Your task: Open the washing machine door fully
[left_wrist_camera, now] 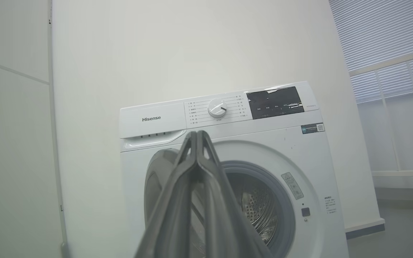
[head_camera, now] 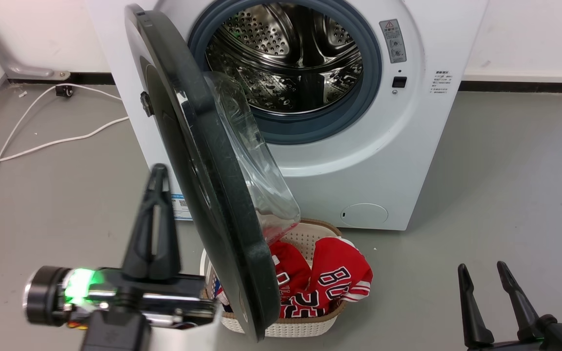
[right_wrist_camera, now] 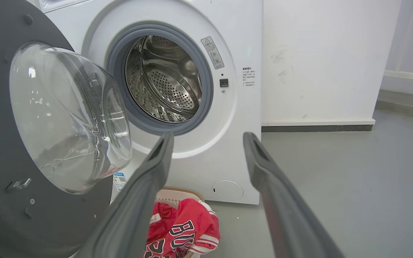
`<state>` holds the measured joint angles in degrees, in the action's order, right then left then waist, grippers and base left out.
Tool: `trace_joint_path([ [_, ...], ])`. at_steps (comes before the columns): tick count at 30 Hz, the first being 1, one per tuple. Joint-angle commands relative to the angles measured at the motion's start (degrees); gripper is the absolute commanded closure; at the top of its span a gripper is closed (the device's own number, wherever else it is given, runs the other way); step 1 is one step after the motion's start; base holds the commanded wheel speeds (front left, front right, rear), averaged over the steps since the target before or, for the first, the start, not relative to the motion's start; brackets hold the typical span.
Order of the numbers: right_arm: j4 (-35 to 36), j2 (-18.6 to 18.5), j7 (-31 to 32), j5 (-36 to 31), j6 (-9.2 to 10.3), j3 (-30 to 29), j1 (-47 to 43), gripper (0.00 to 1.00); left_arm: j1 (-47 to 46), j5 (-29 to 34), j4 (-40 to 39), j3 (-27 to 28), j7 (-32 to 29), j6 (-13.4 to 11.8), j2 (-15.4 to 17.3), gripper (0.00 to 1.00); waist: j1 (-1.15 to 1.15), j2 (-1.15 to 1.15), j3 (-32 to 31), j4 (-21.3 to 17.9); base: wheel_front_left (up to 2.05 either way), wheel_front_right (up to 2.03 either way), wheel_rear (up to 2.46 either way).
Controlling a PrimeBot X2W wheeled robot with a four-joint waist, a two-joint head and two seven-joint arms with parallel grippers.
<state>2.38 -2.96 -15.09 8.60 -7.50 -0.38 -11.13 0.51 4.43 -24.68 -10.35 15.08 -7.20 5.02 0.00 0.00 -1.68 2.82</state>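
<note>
Door [head_camera: 198, 146] stands swung partly out from the washer [head_camera: 359, 161], edge-on, drum [head_camera: 286, 53] exposed. Left tool [head_camera: 158, 171], fingers pressed together and holding nothing, sits just beside the door's outer face; contact cannot be confirmed. Right tool [head_camera: 481, 267], spread and empty, is before the washer's right side. Basket [head_camera: 320, 224] with red jersey [head_camera: 334, 278] is at the washer's foot.

The washing machine [head_camera: 359, 161] stands on the floor [head_camera: 505, 195] against the wall [head_camera: 530, 34], its door [head_camera: 198, 161] swung out at the left. Before it, beneath the door, sits a basket [head_camera: 286, 334] with clothes [head_camera: 334, 278] in it; a cable [head_camera: 51, 143] lies left.
</note>
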Motion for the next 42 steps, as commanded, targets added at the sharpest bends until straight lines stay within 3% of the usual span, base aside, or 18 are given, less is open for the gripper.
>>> trace_joint_path([
  [1,-0.1,0.2,-0.1,0.1,0.02,0.3,0.1,0.00,-1.2,0.5,-0.9,-2.2,0.1,0.5,0.2,1.00,0.00,0.00,0.0,-0.1,0.00,0.00,0.00],
  [12,-0.4,0.2,-0.1,-0.1,0.02,1.4,0.3,0.00,-4.5,-0.5,0.2,-15.0,0.1,2.8,-0.6,1.00,0.00,0.00,-0.1,-0.4,0.00,0.00,0.00],
  [24,-1.3,0.2,-0.1,0.4,0.02,2.4,0.6,0.00,-5.7,-2.0,3.7,-23.6,0.1,3.7,-1.1,1.00,0.00,0.00,0.1,-0.5,0.00,0.00,0.00],
  [42,-2.8,0.2,-0.1,0.4,0.02,3.5,1.9,0.00,-4.1,-4.3,11.4,-29.9,0.1,4.1,-1.1,1.00,0.00,0.00,0.9,-0.3,0.00,0.00,0.00],
])
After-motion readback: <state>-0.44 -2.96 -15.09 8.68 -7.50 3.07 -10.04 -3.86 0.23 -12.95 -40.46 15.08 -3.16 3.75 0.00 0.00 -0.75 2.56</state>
